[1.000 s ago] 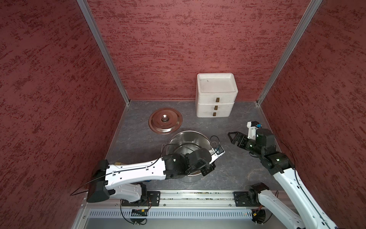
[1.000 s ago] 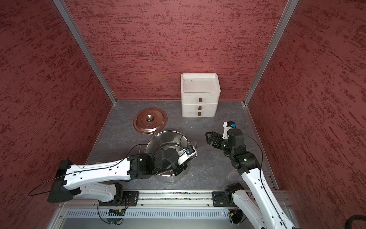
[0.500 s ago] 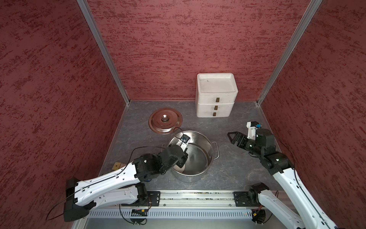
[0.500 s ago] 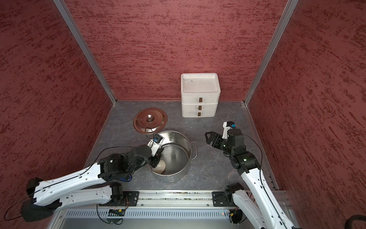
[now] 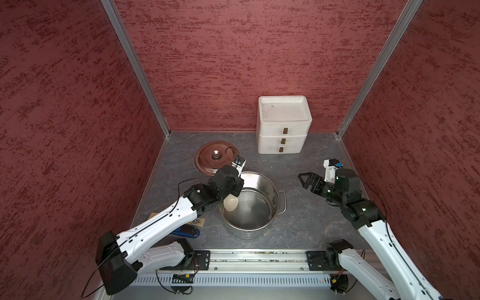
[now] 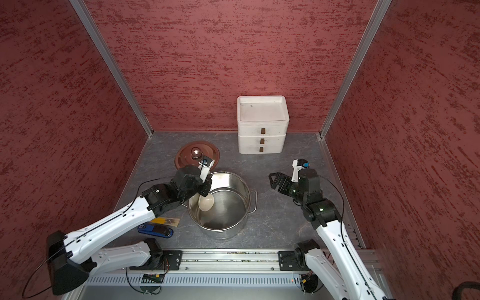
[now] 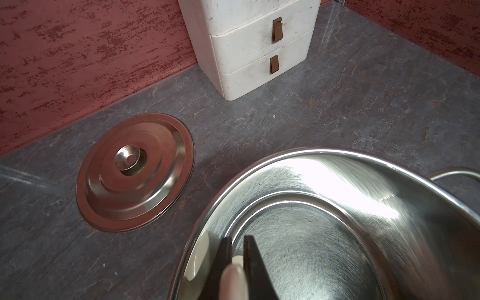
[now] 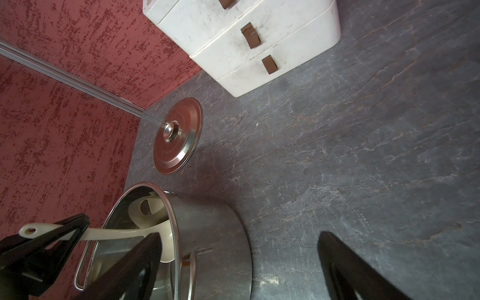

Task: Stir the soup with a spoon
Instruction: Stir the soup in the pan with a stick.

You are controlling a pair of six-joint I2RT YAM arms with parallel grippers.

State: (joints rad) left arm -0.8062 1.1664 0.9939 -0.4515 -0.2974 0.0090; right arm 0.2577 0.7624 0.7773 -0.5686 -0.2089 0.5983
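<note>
1. The left claw (image 7: 238, 242) is closed on the spoon (image 7: 233, 278). The cream handle is seen pinched between its two dark fingers (image 7: 251, 259). The grip is taken high on the handle, judged so that the claw is kept above the rim while the bowl end is reached down.
2. The spoon's oval bowl (image 5: 230, 203) is held inside the pot (image 5: 270, 191), at its left side and close to the wall. Whether the bottom is touched cannot be told.
3. The pot is stood near the middle of the surface (image 5: 311, 215). Bare steel is seen inside and no liquid can be made out, so a stirring sweep is judged to be in hand over a dry pot.
4. The lid (image 5: 213, 158) is laid flat, knob up, just far-left of the pot, so that the mouth is left free.
5. The right claw (image 5: 302, 181) is spread wide with nothing in it. It is hung to the right of the pot, apart from it, judged to be kept clear of the sweep.
6. In the right wrist view the handle's end (image 8: 30, 230), with its hole, is shown poking past the left claw, and the handle is shown crossing the rim. In both top views this is hidden under the wrist.
7. Only in a top view are a blue tool (image 6: 155, 230) and a yellow packet (image 6: 166, 221) shown, at the near left beside the arm.
</note>
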